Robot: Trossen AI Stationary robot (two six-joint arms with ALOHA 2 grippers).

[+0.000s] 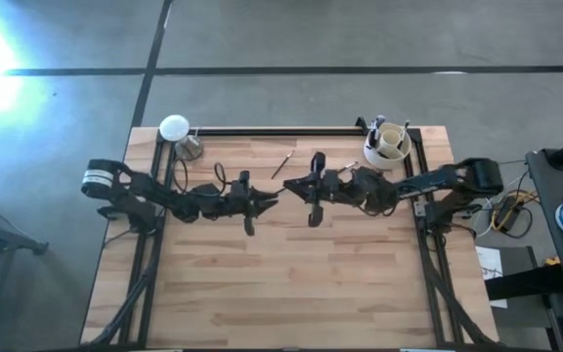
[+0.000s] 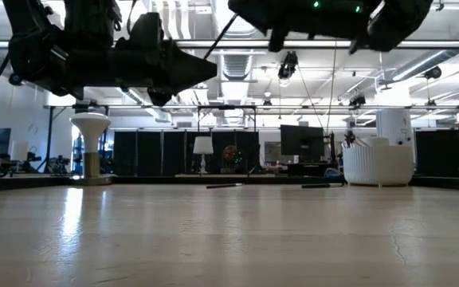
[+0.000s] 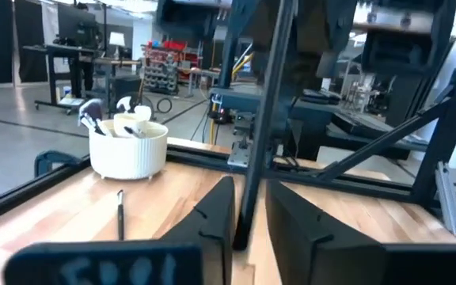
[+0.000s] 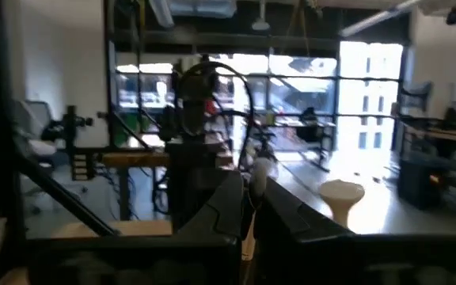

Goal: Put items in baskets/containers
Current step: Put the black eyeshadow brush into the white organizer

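The wooden table point(image 1: 291, 284) carries both dark arms, which reach in from its left and right edges and meet over the middle of its far half. In the far right corner stands the cup point(image 1: 372, 156): round and cream-white, with several brushes poking up out of it. In the far left corner is a flat white disc on a stand point(image 1: 175, 128).

The left gripper point(image 1: 270, 202) and right gripper point(image 1: 299, 188) are nearly tip to tip, both raised off the wood. A dark brush point(image 3: 261, 119), a thin black handle, stands tilted between the left claw's two fingers point(image 3: 307, 229); they sit a little apart, with a narrow gap on each side of the handle. The right claw is pressed together, clamped on that brush.

A loose brush point(image 1: 281, 166) with a dark handle and a pale band near its far end lies on the table just beyond the grippers, well apart from the cup.

Only the low and left wrist views show the cup's ribbed wall. The low view alone shows both grippers clear above the table; it and the high view show a second thin stick point(image 2: 315, 186) lying flat just left of the cup. The right wrist view adds something thin with a pale rounded end between its closed fingertips; what it is I cannot tell.
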